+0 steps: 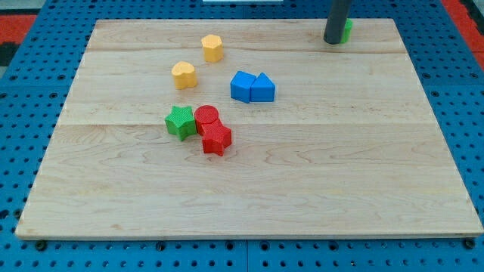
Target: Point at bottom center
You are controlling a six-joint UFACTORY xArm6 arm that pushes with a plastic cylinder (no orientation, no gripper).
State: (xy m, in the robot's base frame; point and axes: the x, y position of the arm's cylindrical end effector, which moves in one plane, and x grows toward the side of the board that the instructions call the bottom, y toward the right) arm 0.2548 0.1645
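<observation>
My dark rod comes down at the view's top right and my tip [333,41] rests on the wooden board [249,189] near its top edge. A green block [346,30] sits right behind the tip, mostly hidden by the rod. Two yellow blocks [212,47] [184,74] lie at the upper left of centre. Two blue blocks [242,86] [262,88] touch each other near the centre. A green star [180,122], a red cylinder [206,119] and a red star [216,139] cluster together left of centre. All of these are far to the left of and below the tip.
The board lies on a blue pegboard surface [30,151] with holes. A red area [23,15] shows at the view's top left corner and another at the top right.
</observation>
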